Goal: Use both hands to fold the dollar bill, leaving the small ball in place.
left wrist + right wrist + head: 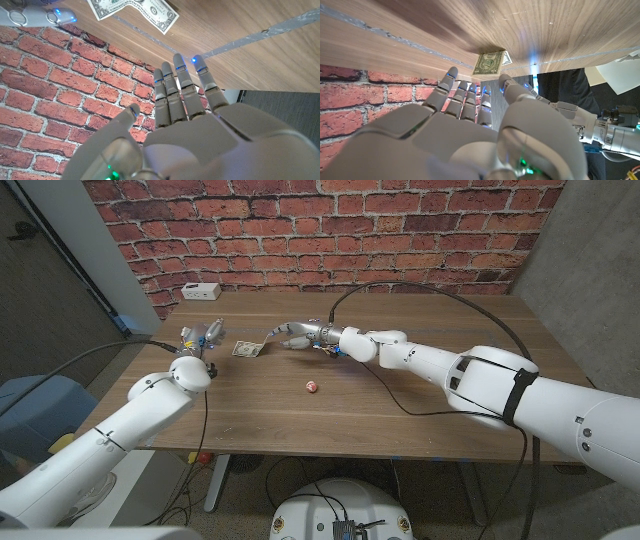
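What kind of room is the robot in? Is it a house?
Probably a lab or workshop, not a home. A brick wall stands behind a plain wooden table, a cable trails across the table to the robot's arm, and a small white box sits at the table's far edge.

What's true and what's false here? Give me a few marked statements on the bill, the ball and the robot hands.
1. The small ball lies on the table, apart from the dollar bill. True.
2. The left robot hand grips the ball. False: the ball lies free, and this hand is beside the bill with its fingers stretched out, holding nothing.
3. A white box sits at the table's far edge by the brick wall. True.
4. The bill lies at the table's right end. False: it is on the left half, between the left robot hand and the right robot hand.
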`<state>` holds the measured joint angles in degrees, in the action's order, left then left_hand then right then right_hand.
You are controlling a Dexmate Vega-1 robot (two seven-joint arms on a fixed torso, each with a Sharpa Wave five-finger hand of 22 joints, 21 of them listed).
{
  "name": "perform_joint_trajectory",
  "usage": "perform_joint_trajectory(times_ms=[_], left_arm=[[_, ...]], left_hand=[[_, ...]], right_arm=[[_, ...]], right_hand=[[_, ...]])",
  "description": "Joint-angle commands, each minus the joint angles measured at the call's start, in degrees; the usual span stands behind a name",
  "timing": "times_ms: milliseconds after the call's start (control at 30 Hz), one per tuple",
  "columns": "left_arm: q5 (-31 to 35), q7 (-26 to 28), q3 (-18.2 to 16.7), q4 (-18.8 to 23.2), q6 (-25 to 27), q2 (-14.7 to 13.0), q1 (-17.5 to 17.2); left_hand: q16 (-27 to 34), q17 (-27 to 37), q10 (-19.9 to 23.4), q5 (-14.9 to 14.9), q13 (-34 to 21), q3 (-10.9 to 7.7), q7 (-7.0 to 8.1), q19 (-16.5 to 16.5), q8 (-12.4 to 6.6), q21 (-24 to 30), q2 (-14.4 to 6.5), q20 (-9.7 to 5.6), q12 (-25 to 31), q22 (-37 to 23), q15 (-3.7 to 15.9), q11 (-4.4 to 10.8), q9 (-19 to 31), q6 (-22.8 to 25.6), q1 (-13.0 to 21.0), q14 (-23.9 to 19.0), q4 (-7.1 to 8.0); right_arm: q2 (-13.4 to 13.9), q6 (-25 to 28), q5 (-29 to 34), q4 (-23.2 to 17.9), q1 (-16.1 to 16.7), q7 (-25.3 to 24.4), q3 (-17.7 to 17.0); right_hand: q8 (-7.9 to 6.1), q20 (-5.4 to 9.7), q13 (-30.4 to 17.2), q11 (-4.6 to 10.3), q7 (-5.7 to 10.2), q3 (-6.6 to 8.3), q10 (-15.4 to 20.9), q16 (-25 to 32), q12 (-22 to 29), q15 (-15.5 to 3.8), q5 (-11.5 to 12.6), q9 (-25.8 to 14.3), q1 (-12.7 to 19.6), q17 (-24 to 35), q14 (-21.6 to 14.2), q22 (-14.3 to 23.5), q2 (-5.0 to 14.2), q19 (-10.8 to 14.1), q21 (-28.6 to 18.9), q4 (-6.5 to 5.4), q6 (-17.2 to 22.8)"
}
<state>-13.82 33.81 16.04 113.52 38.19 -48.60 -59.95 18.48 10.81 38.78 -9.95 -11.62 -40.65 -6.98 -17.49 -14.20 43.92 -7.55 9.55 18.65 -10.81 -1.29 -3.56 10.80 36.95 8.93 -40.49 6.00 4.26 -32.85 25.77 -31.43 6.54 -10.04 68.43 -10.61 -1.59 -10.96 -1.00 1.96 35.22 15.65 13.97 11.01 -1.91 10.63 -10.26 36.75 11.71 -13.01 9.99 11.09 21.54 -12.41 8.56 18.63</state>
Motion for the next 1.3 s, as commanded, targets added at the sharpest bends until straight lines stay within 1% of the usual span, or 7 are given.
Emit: perform_joint_trajectory(times_ms=[33, 67, 667, 767, 900, 1100, 1300], left_arm=[[-0.71, -1.0, -0.99, -0.09, -1.06, 0.08, -0.62], [-0.92, -1.19, -1.15, -0.21, -1.5, 0.12, -0.74], [-1.63, -3.83, -1.19, -1.72, -6.49, -0.74, -1.07], [-1.58, -4.02, -1.0, -1.94, -6.77, -0.77, -0.86], [-1.72, -4.4, -0.99, -2.21, -7.41, -0.89, -0.85], [-2.12, -4.74, -1.25, -2.62, -8.35, -0.92, -1.1], [-2.45, -4.74, -1.69, -2.75, -9.11, -0.97, -1.5]], left_hand=[[-0.39, 0.32, 0.14, 0.03, -0.28, -0.62, -0.14, 0.59, 0.24, -0.33, -0.46, 0.18, -0.12, -0.19, -0.06, -0.02, 0.09, -0.02, 0.36, 0.55, 0.0], [-0.55, 0.34, 0.08, 0.03, -0.32, -0.65, -0.14, 0.89, 0.34, -0.46, -0.48, 0.37, -0.19, -0.19, -0.24, -0.01, 0.1, -0.14, 0.35, 0.86, 0.01], [-1.51, 0.81, -1.14, 0.01, -0.88, -0.26, -0.19, 2.64, 1.39, -1.35, -0.58, 1.34, -1.18, -0.18, -0.91, -0.42, 0.2, -1.28, -0.55, 2.74, 0.92], [-1.52, 0.84, -1.05, 0.0, -0.97, -0.14, 0.0, 2.55, 1.42, -1.36, -0.42, 1.18, -1.23, -0.17, -0.82, -0.38, 0.21, -1.14, -0.72, 2.64, 1.01], [-1.69, 0.9, -1.32, -0.04, -1.06, -0.06, -0.09, 2.7, 1.6, -1.47, -0.45, 1.4, -1.42, -0.17, -0.97, -0.47, 0.22, -1.39, -0.91, 2.95, 1.19], [-1.73, 0.94, -1.38, -0.06, -1.12, 0.08, -0.08, 2.84, 1.74, -1.57, -0.35, 1.48, -1.5, -0.17, -0.94, -0.45, 0.23, -1.61, -1.08, 3.0, 1.31], [-1.81, 1.01, -1.69, -0.1, -1.22, 0.38, -0.06, 3.0, 1.87, -1.69, -0.13, 1.46, -1.72, -0.18, -0.94, -0.35, 0.25, -1.7, -1.45, 3.13, 1.55]], right_arm=[[-3.71, -0.14, 2.93, 5.67, -1.99, -6.29, 4.71], [-4.04, -0.06, 3.16, 6.14, -2.14, -7.01, 5.17], [-8.24, 6.22, 2.06, 9.97, -3.15, -12.76, 11.41], [-8.78, 7.87, 1.37, 10.17, -3.36, -12.43, 12.1], [-9.36, 9.96, 0.92, 10.3, -3.59, -12.7, 13.14], [-10.32, 13.4, 0.55, 10.51, -3.85, -12.94, 14.77], [-11.61, 17.87, -0.58, 10.73, -4.12, -9.66, 16.21]], right_hand=[[-0.24, 0.44, -0.18, 0.64, 0.88, 0.56, -0.04, -0.21, 0.02, -0.56, -0.22, -0.34, 1.53, 0.12, 0.01, 0.35, 0.15, 0.48, -0.38, 0.44, -0.16], [-0.21, 0.58, -0.19, 1.25, 1.13, 0.8, -0.26, -0.27, -0.02, -0.65, -0.25, -0.34, 2.46, 0.14, 0.11, 0.36, 0.14, 0.54, -0.38, 0.65, -0.29], [-0.42, 1.46, -0.13, 2.38, 3.65, 1.53, -0.6, -0.32, 0.05, -2.36, -0.25, -0.32, 8.2, -0.05, -0.42, 0.42, -0.79, 1.79, -0.71, 2.01, 0.21], [-0.44, 1.51, -0.12, 2.92, 5.59, 1.29, -0.69, -0.34, 0.07, -2.42, -0.38, -0.31, 9.62, -0.01, -0.37, 0.45, -0.97, 1.82, -0.7, 1.87, 0.46], [-0.17, 1.49, -0.12, 3.56, 5.44, 1.0, -1.4, -0.34, -0.16, -2.64, -0.47, -0.31, 10.41, 0.07, -0.3, 0.48, -1.04, 1.86, -0.7, 1.69, -0.23], [-0.07, 1.27, -0.13, 4.17, 6.86, 0.45, -2.57, -0.14, -0.4, -2.93, -0.56, -0.31, 11.53, 0.23, -0.57, 0.53, -1.13, 2.12, -0.79, 1.48, -0.71], [-0.06, 1.38, -0.11, 4.83, 7.3, 0.01, -3.22, -0.23, -0.45, -3.36, -0.55, -0.3, 12.61, 0.24, -0.33, 0.54, -1.54, 2.3, -0.83, 1.69, -0.89]])
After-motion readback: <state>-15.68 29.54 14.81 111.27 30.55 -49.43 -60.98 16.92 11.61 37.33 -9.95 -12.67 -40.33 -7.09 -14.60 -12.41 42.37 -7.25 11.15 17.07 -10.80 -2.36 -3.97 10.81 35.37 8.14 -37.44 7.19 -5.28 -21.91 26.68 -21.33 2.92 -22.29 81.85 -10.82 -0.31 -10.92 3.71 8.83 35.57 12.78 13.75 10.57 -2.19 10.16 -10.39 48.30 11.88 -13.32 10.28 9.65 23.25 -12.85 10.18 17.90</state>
